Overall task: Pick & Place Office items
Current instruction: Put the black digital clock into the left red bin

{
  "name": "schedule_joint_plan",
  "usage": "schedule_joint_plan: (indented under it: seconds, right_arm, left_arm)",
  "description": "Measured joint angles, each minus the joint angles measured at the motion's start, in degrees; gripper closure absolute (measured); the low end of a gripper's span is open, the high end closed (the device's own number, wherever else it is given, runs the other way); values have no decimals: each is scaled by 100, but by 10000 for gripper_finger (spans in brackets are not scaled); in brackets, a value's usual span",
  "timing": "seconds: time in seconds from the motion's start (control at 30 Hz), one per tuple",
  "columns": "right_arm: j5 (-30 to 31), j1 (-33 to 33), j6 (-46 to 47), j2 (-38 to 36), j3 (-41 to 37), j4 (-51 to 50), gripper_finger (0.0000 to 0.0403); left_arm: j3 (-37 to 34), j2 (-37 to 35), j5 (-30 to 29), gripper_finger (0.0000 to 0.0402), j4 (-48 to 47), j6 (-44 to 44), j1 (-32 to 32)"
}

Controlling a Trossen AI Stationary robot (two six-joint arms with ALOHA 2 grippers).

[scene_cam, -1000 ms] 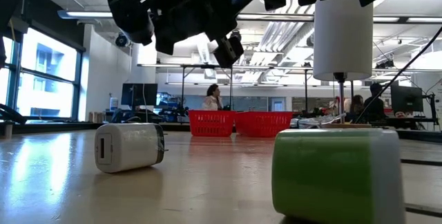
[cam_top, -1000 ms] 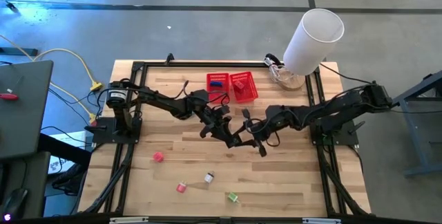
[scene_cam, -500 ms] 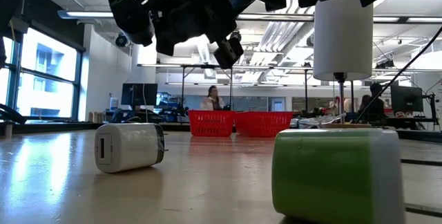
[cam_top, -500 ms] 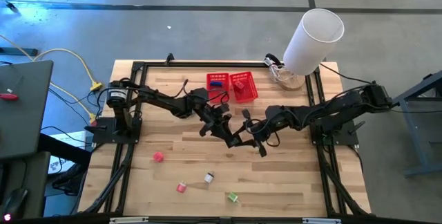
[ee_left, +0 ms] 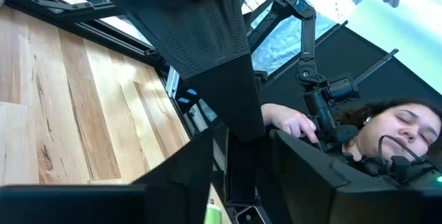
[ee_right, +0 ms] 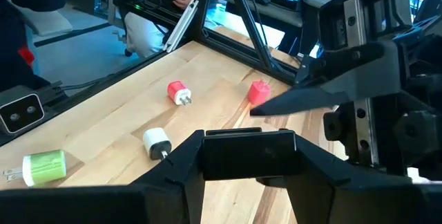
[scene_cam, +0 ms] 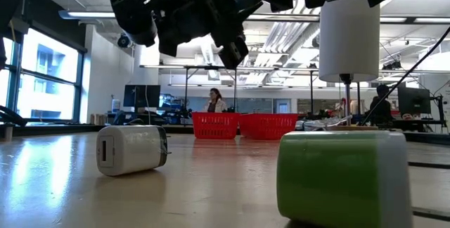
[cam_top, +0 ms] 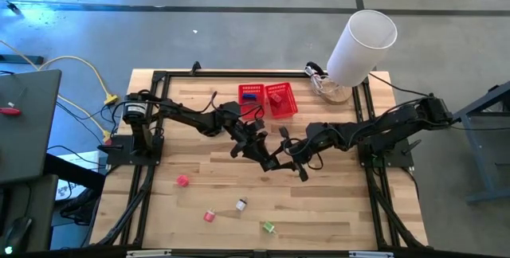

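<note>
**Black rectangle held mid-table, almost nothing moves**

Black plastic is what I watch: the black rectangle [ee_right: 248, 156] sits clamped between the two fingers of the right gripper [cam_top: 292, 156], above the middle of the table. The left gripper [cam_top: 264, 153] hangs just beside it, and whether it is open or closed I cannot tell.

Over the last second the high view is unchanged; only the low view shows the gripper overhead turn slightly. I read this as a pause or a pass between the arms, not progress.

The pink piece [cam_top: 182, 181], red-white plug [cam_top: 209, 216], whitish plug [cam_top: 241, 204] and green plug [cam_top: 268, 227] lie on the near boards, well apart from the red baskets [cam_top: 268, 108], so most of the job remains.
</note>
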Motion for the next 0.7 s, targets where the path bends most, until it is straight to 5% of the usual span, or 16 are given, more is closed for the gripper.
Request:
schedule_joint_plan:
  seconds: [0.3,0.53,0.7]
  right_arm:
    - [117,95,28,0,0,-50,258]
    - [948,418,102,-48,0,-619,258]
    - [1353,672,347,-48,0,-915,258]
  left_arm:
    - [0,-37,76,214,10,724,182]
    - [-2,-151,555,214,-53,1632,357]
    - [-2,-451,247,214,-1168,2863,362]
